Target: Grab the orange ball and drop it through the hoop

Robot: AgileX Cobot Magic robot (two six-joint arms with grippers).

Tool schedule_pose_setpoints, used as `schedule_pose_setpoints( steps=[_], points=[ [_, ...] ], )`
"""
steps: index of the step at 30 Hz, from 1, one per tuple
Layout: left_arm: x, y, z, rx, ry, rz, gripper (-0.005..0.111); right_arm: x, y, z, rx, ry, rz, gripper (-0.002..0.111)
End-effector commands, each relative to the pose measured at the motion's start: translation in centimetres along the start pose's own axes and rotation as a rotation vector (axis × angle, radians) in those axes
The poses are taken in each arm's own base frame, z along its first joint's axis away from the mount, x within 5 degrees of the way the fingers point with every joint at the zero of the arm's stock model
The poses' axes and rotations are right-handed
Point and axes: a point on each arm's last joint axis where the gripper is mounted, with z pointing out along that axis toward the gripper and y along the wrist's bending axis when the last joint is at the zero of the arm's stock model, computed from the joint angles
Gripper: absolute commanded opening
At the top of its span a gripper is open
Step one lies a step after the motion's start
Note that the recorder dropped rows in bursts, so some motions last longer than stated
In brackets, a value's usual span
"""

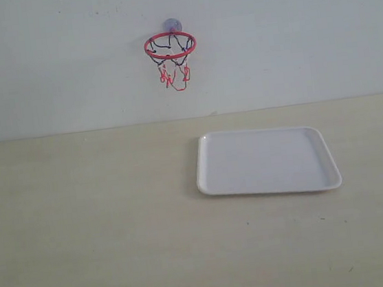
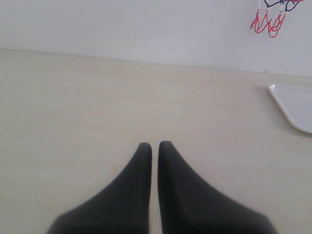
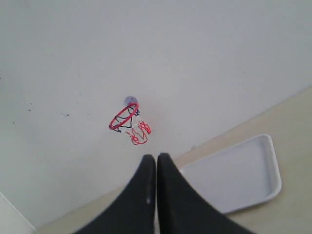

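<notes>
The hoop hangs on the white back wall by its suction cup, red ring level, black-and-red net dangling. In the right wrist view the hoop is ahead of my right gripper, whose black fingers are shut with nothing between them. Only the net's lower end shows in the left wrist view. My left gripper is shut and empty over bare tabletop. The orange ball is not visible in any view. Neither gripper appears in the exterior view.
A white tray lies empty on the beige table, right of centre, below and right of the hoop. The tray's corner shows in the left wrist view and the tray in the right.
</notes>
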Motion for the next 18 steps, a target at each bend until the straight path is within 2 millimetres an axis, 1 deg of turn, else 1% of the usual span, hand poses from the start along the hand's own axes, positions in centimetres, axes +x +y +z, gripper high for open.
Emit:
schedule_pose_setpoints(
  steps=[1,3,5,8,9,10,12,18],
  points=[
    [0.1,0.0,0.0,-0.002,-0.001,0.006,0.004,0.3,0.0,0.0,-0.011,0.02,-0.274,0.0],
    [0.1,0.0,0.0,-0.002,-0.001,0.006,0.004,0.6,-0.2,-0.1,0.0,0.059,-0.388,0.0],
    [0.1,0.0,0.0,-0.002,-0.001,0.006,0.004,1.2,-0.6,-0.1,0.03,0.137,-0.442,0.0],
    [0.1,0.0,0.0,-0.002,-0.001,0.006,0.004,2.3,-1.4,-0.4,0.085,0.272,-0.456,0.0],
    [0.1,0.0,0.0,-0.002,-0.001,0.006,0.004,2.7,-1.7,-0.5,0.097,0.301,-0.459,0.0],
    [0.1,0.0,0.0,-0.002,-0.001,0.006,0.004,2.7,-1.7,-0.5,0.096,0.299,-0.464,0.0],
    [0.1,0.0,0.0,-0.002,-0.001,0.006,0.004,3.2,-2.1,-0.7,0.125,0.37,-0.463,0.0],
    [0.1,0.0,0.0,-0.002,-0.001,0.006,0.004,3.3,-2.1,-0.7,0.127,0.381,-0.479,0.0]
  ],
)
